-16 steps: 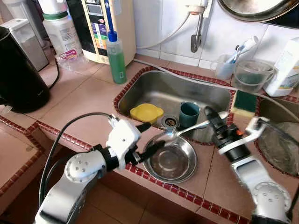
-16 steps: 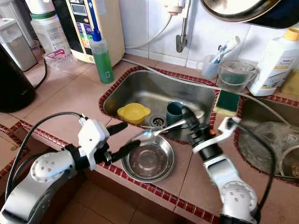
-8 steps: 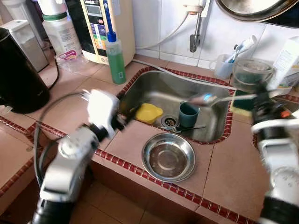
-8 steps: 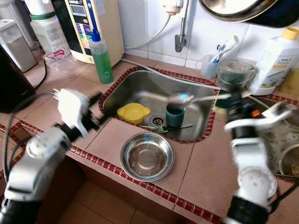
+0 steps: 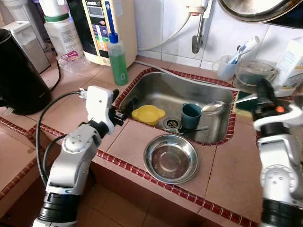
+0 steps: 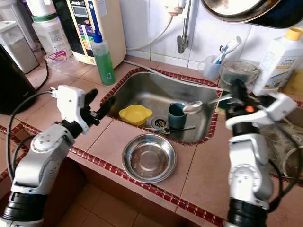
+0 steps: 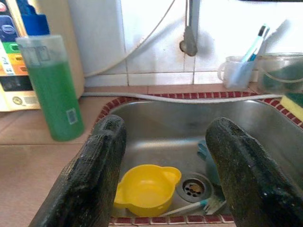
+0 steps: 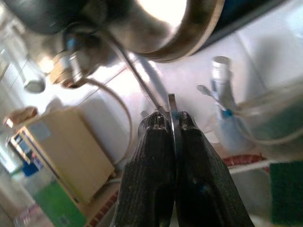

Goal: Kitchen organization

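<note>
A metal spoon (image 5: pixel 214 108) is held level over the right side of the sink (image 5: pixel 156 78), its bowl just beside a teal cup (image 5: pixel 191 115). My right gripper (image 5: pixel 262 91) is shut on the spoon's handle, and the right wrist view shows the handle (image 8: pixel 171 118) pinched between the fingers. My left gripper (image 5: pixel 124 100) hangs open and empty at the sink's left edge, facing a yellow bowl (image 7: pixel 144 188) in the basin. A fork (image 5: pixel 189 130) lies by the drain. A steel bowl (image 5: pixel 171 159) stands on the tiled counter in front of the sink.
A green soap bottle (image 5: pixel 117 56) and a water purifier (image 5: pixel 102 28) stand behind the sink on the left, with a black kettle (image 5: pixel 19 71) further left. The faucet (image 5: pixel 199 33), a toothbrush cup (image 5: pixel 227 68), a clear container (image 5: pixel 255 73) and a sponge (image 6: pixel 226 101) line the back right.
My left gripper drew back from the steel bowl to the sink's left edge. My right gripper carried the spoon from above the bowl up and to the right, over the sink.
</note>
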Available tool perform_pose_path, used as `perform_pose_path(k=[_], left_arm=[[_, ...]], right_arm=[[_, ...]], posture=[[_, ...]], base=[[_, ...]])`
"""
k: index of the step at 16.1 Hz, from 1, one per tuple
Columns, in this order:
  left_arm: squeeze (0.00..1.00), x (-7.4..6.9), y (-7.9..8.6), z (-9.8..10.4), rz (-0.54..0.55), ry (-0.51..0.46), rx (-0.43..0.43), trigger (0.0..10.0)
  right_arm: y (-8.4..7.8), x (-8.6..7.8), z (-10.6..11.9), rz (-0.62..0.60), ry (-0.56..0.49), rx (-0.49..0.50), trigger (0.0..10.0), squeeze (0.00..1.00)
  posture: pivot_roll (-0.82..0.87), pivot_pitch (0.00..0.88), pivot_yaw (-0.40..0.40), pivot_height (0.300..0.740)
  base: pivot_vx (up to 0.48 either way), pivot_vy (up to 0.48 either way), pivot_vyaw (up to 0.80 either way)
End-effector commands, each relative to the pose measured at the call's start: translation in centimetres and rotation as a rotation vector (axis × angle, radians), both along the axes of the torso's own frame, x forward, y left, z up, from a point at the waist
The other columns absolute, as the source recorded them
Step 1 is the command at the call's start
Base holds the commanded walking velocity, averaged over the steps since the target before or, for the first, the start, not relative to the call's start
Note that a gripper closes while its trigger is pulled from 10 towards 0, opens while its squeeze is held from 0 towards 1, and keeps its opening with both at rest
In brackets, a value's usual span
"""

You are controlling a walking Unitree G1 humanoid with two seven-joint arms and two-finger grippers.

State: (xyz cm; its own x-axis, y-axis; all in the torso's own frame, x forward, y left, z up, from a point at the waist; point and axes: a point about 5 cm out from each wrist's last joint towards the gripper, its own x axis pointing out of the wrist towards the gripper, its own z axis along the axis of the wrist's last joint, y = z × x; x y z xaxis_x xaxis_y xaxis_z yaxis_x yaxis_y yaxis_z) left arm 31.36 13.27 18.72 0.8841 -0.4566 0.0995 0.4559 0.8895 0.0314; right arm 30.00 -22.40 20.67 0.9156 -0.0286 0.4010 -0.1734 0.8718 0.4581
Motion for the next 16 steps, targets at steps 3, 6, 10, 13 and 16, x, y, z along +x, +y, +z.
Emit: perform_pose_path(k=[3, 6, 10, 13, 16], left_arm=[[0.0, 0.1, -1.4, -0.6, -0.041, 0.045, -0.003, 10.0], [0.0, -0.3, -2.3, -1.2, -0.06, 0.067, 0.007, 10.0], [0.0, -0.5, -2.5, -1.5, -0.066, 0.087, 0.014, 10.0], [0.0, -0.7, -2.6, -1.7, -0.063, 0.091, 0.019, 10.0], [0.0, -1.1, -3.1, -1.7, -0.086, 0.099, 0.024, 10.0]], right_arm=[[1.6, -0.2, -0.4, 0.01, 0.009, -0.169, 10.0, 0.0], [2.2, -0.1, -1.3, 0.018, 0.043, -0.264, 10.0, 0.0], [2.5, 0.0, -1.9, 0.016, 0.067, -0.304, 10.0, 0.0], [2.1, 0.6, -2.3, 0.005, 0.098, -0.326, 10.0, 0.0], [1.6, 1.4, -2.7, -0.001, 0.124, -0.347, 10.0, 0.0]], posture=[[-0.25, 0.022, 0.077, 0.74], [-0.25, 0.027, 0.077, 0.74], [-0.24, 0.038, 0.071, 0.74], [-0.24, 0.051, 0.072, 0.74], [-0.23, 0.067, 0.072, 0.74]], base=[[0.0, 0.0, 0.0], [0.0, 0.0, 0.0], [0.0, 0.0, 0.0], [0.0, 0.0, 0.0], [0.0, 0.0, 0.0]])
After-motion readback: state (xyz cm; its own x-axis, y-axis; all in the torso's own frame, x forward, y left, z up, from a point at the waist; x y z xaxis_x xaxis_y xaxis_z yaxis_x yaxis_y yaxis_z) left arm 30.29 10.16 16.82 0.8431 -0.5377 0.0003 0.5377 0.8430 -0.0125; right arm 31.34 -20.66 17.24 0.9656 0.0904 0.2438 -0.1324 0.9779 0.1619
